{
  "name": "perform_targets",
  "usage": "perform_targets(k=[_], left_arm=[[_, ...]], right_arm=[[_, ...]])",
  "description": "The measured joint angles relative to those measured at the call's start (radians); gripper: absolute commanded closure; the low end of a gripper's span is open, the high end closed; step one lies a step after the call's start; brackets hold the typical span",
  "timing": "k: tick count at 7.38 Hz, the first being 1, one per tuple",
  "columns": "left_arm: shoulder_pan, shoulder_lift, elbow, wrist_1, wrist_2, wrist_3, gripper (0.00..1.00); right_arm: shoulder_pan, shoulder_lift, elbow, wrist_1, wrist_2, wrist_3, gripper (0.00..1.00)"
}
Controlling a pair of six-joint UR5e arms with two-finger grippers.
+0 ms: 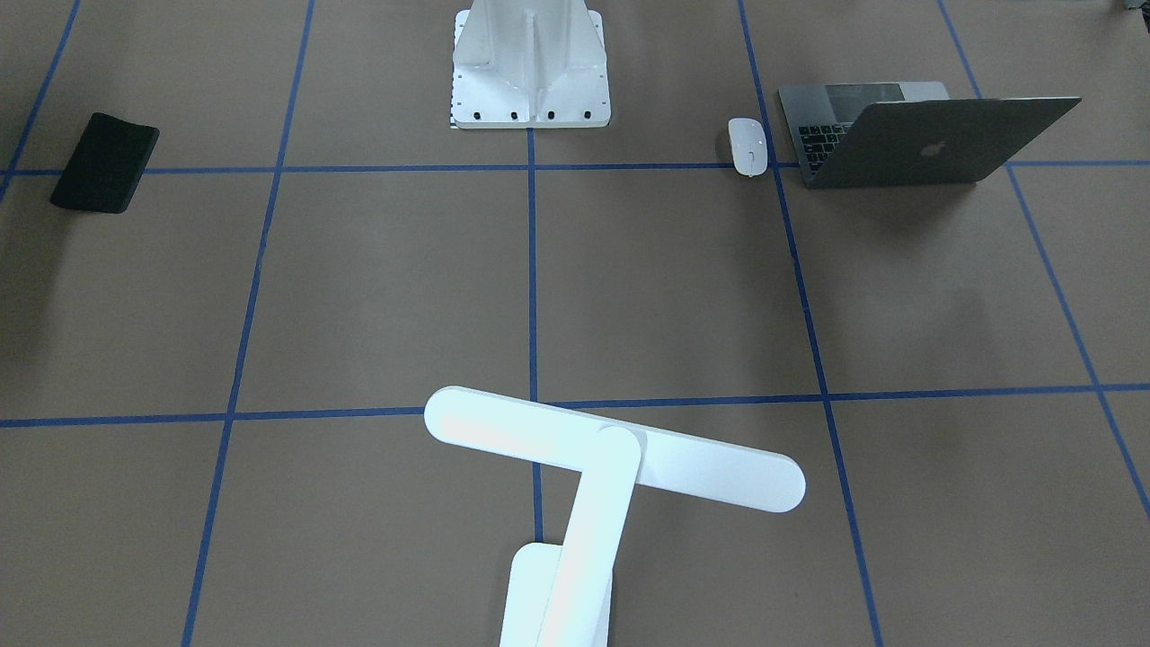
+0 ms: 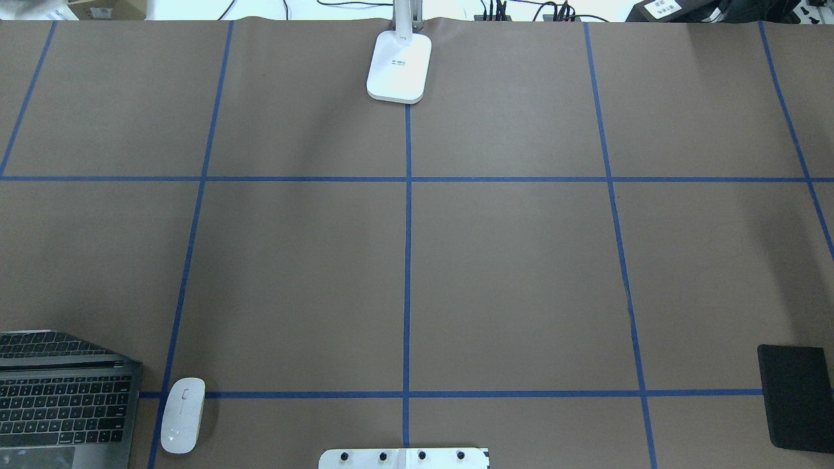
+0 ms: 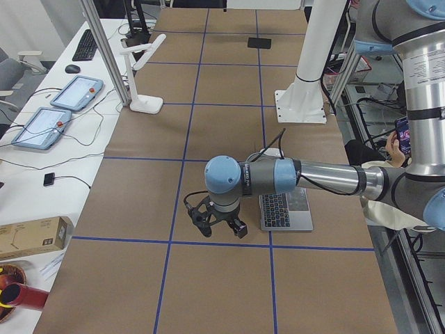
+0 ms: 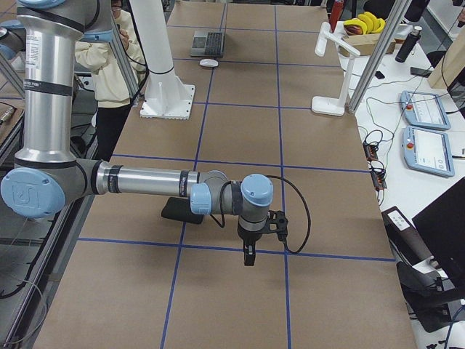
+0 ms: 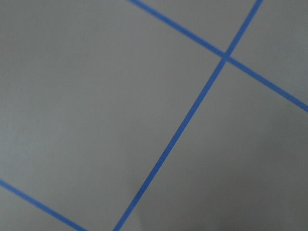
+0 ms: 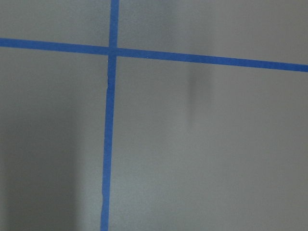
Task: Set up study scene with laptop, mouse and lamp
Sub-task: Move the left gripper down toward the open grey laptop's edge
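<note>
Laptop (image 1: 907, 135) first: whose side is it on?

The robot's left, at the near edge of the counter (image 1: 359, 296). The lid is up with its back to the far side. The mouse (image 1: 747, 146) lies just beside it, toward the centre, its long axis running roughly away from the robot.

And the lamp (image 1: 701, 467)?

Far edge, on the middle tape line (image 1: 532, 270), with its head bar lying across the counter. It is well apart from both arms.

Which arm is closer to what?

The left arm (image 3: 278, 177) is stretched out above the laptop, its jaws pointing down at the counter just beyond it. I'd give laptop and mouse to that arm. The right arm (image 4: 145, 180) hangs over the other end, near a black pad (image 1: 105, 163).

Do the left jaws or right jaws hold anything?

All three things rest on the counter, so neither has one. How far apart they stand I cannot tell. Only the side views catch them, and both wrist cameras see only tape and counter.
</note>
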Motion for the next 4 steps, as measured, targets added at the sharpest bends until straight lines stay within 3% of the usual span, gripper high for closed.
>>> perform_targets(k=[4], left_arm=[[0.003,0.129,-0.025,-0.030,-0.145,-0.221,0.01]], right_arm=[[-0.001,-0.056,0.042,0.018,0.079,-0.010,0.00]])
